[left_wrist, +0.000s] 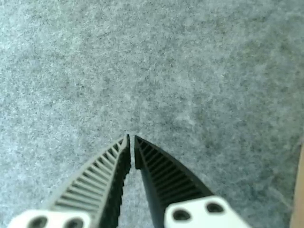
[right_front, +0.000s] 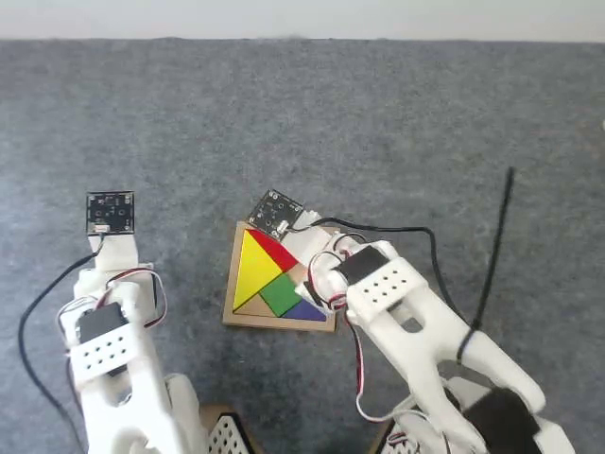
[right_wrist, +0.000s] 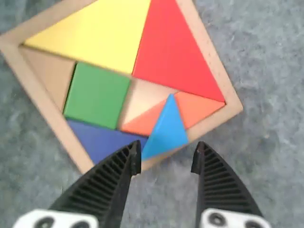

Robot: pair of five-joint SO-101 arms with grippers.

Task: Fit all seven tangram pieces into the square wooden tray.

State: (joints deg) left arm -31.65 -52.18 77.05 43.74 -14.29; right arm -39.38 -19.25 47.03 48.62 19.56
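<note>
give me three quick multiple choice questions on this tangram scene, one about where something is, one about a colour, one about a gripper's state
1. Where is the light blue triangle?
A) flat in its slot
B) lying over the orange parallelogram and the rim of the tray
C) standing on edge

2. What colour is the square piece?
A) green
B) red
C) yellow

3. The left gripper is:
A) open
B) shut on a piece
C) shut, empty

Answers:
1 B, it overlaps both.
2 A, the only square is green.
3 C, its tips meet with nothing between.

Grey felt table (right_front: 397, 123), sq wooden tray (right_front: 231, 284) flat on it, near centre
</note>
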